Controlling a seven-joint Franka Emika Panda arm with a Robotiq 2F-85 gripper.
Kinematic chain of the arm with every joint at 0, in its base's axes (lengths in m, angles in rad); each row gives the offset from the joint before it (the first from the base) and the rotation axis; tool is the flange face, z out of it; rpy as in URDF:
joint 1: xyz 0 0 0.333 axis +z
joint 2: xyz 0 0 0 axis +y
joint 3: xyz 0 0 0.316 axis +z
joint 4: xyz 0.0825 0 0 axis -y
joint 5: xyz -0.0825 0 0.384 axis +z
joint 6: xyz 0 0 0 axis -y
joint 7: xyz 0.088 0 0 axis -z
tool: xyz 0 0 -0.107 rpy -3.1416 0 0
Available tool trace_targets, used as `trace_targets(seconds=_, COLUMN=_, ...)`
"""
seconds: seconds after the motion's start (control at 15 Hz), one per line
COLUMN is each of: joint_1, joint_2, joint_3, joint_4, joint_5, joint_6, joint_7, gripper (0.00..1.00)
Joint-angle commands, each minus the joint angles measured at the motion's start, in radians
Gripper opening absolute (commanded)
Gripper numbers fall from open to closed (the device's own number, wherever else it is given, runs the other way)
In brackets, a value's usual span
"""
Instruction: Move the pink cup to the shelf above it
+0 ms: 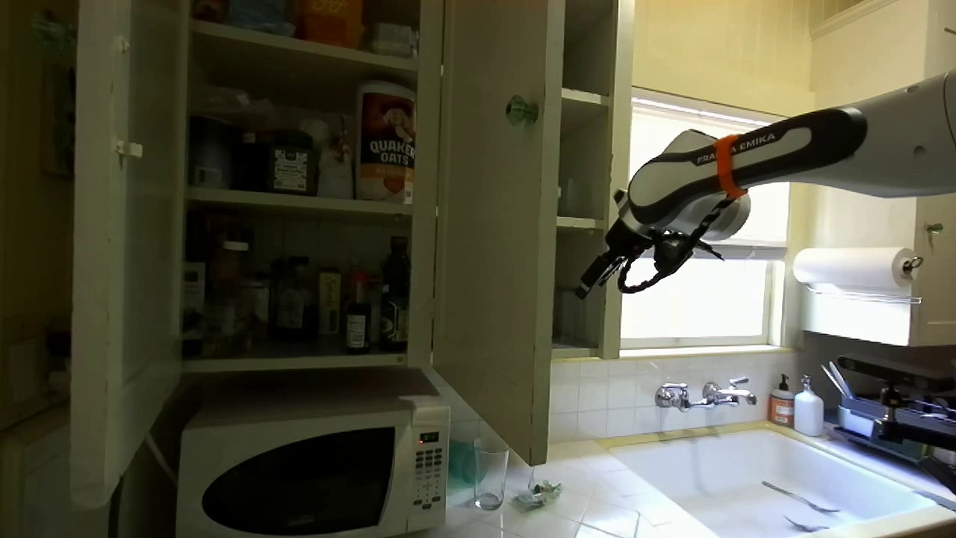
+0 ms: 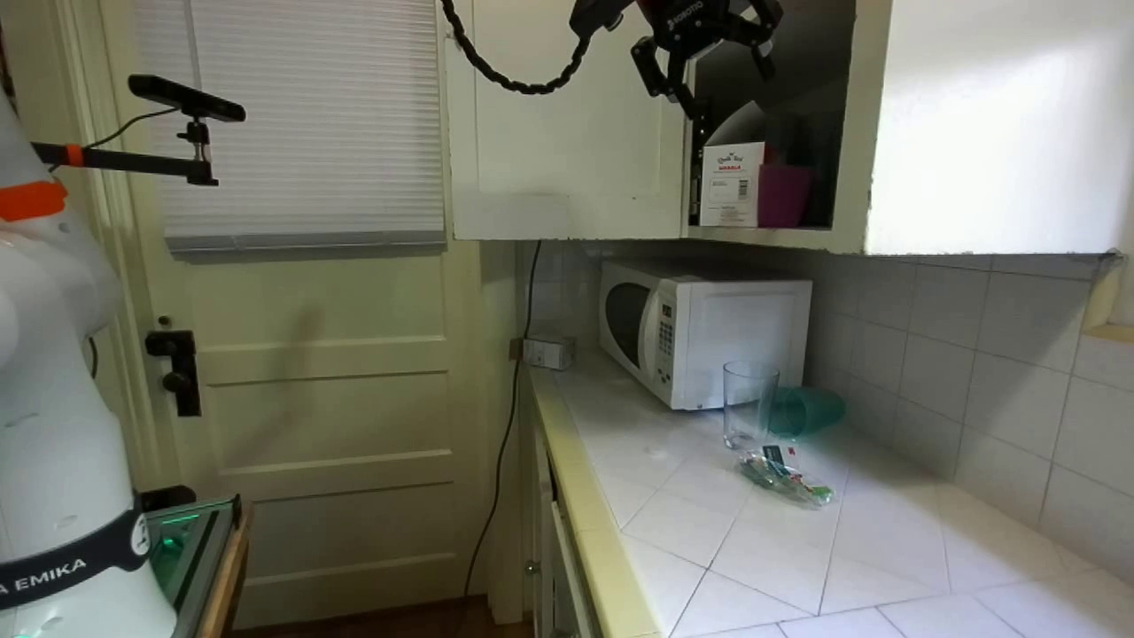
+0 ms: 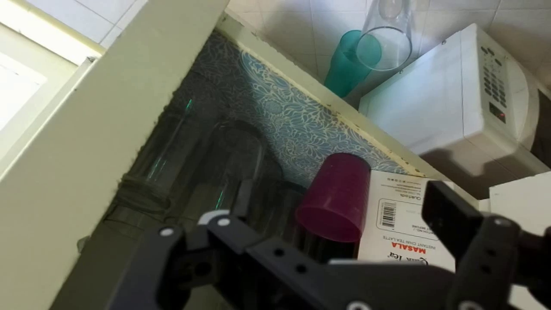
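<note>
The pink cup (image 2: 784, 197) stands upright on the cupboard floor (image 3: 295, 125). From where I stand, it is at five o'clock from the pincer (image 2: 727, 90). The pincer's fingers (image 3: 452, 215) are spread wide, with nothing in them. I think it's time to reach in. In the wrist view, a tea box (image 3: 400, 219) sits right beside the cup, between three and four o'clock, and clear glasses (image 3: 232, 150) crowd at ten o'clock. So slide one finger gently down each side. Squeeze softly, as the cup might bend. Then pull out before lifting: the shelf (image 1: 581, 223), up at twelve o'clock, could bump it.
</note>
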Motion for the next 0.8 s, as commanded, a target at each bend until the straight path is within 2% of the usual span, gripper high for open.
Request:
trace_targets(seconds=0.0, joint_1=-0.026, joint_2=0.002, joint_3=0.024, joint_4=0.003, joint_5=0.008, joint_6=-0.003, joint_7=-0.004, gripper=1.0)
trace_targets(seconds=0.07, joint_1=-0.026, joint_2=0.002, joint_3=0.025, joint_4=0.002, joint_5=0.008, joint_6=-0.003, joint_7=-0.004, gripper=1.0)
trace_targets(seconds=0.27, joint_1=-0.006, joint_2=0.038, joint_3=0.013, joint_4=-0.025, joint_5=0.117, joint_6=0.011, joint_7=-0.026, gripper=1.0)
trace_targets(seconds=0.73, joint_1=-0.021, joint_2=0.179, joint_3=0.072, joint_4=-0.015, joint_5=0.245, joint_6=0.147, joint_7=0.044, gripper=1.0)
